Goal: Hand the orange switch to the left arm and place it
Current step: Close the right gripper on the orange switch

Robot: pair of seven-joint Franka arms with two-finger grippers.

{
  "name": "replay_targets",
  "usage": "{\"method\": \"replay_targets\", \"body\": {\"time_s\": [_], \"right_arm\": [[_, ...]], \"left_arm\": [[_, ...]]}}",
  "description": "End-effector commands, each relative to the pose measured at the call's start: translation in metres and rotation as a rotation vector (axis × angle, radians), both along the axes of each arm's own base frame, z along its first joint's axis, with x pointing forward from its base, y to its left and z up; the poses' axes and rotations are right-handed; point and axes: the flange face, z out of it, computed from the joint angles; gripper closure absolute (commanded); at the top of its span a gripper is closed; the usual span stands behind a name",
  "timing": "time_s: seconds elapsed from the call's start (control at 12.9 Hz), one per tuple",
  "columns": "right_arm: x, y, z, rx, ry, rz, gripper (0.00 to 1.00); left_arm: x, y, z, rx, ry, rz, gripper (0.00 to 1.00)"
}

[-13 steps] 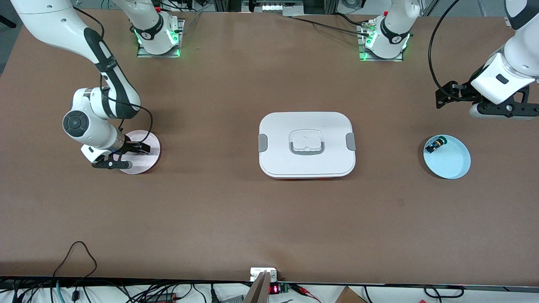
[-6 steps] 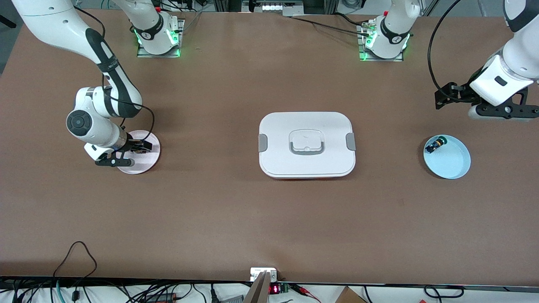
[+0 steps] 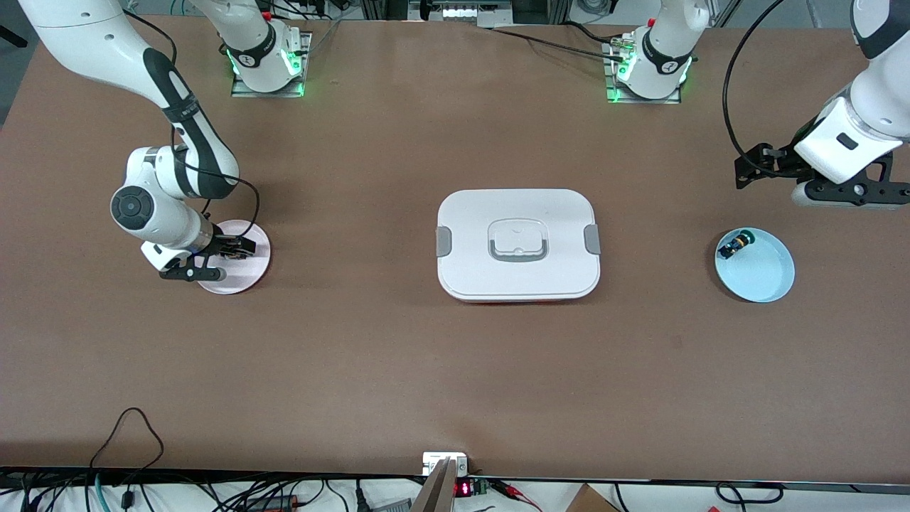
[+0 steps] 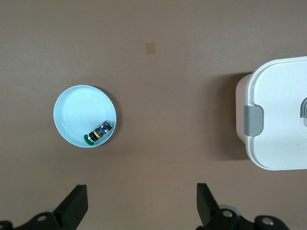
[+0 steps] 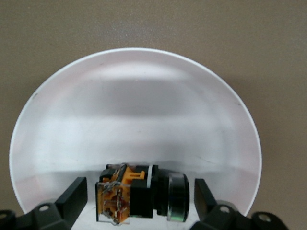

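Observation:
The orange switch, a small black cylinder with an orange end, lies on its side on the pale pink plate at the right arm's end of the table. My right gripper is down on that plate. It stands open, one finger on each side of the switch, with a small gap at both ends. From the front the gripper hides the switch. The white box sits at the table's middle. My left gripper hangs open and empty over bare table beside the light blue plate.
On the light blue plate lies a small black switch with a green tip, also in the left wrist view. The box's grey side clip faces the left arm. Cables lie along the table edge nearest the front camera.
My right hand has shifted slightly over the pink plate and settled around the switch. My left hand has drifted a little away from the robots' side of the table.

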Motion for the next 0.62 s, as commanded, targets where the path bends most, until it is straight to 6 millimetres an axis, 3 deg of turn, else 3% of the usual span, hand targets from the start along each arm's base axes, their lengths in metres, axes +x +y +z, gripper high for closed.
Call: {"method": "replay_targets", "body": {"time_s": [0.0, 0.08, 0.15, 0.31, 0.54], "right_arm": [[-0.003, -0.002, -0.002, -0.001, -0.005, 0.011, 0.18], [-0.003, -0.002, -0.002, -0.001, -0.001, 0.011, 0.39], [-0.003, -0.002, -0.002, -0.001, 0.000, 0.013, 0.52], [-0.002, -0.003, -0.001, 0.006, -0.002, 0.058, 0.63], [0.005, -0.005, 0.008, 0.011, -0.023, 0.071, 0.71]], "left_arm": [[0.005, 0.001, 0.006, 0.001, 0.001, -0.003, 0.00], [0.003, 0.003, 0.007, 0.001, 0.003, 0.000, 0.00], [0.003, 0.004, 0.007, 0.002, 0.010, 0.002, 0.00], [0.003, 0.003, 0.011, 0.001, 0.001, 0.002, 0.00], [0.003, 0.000, 0.013, 0.007, -0.004, -0.007, 0.00]]}}
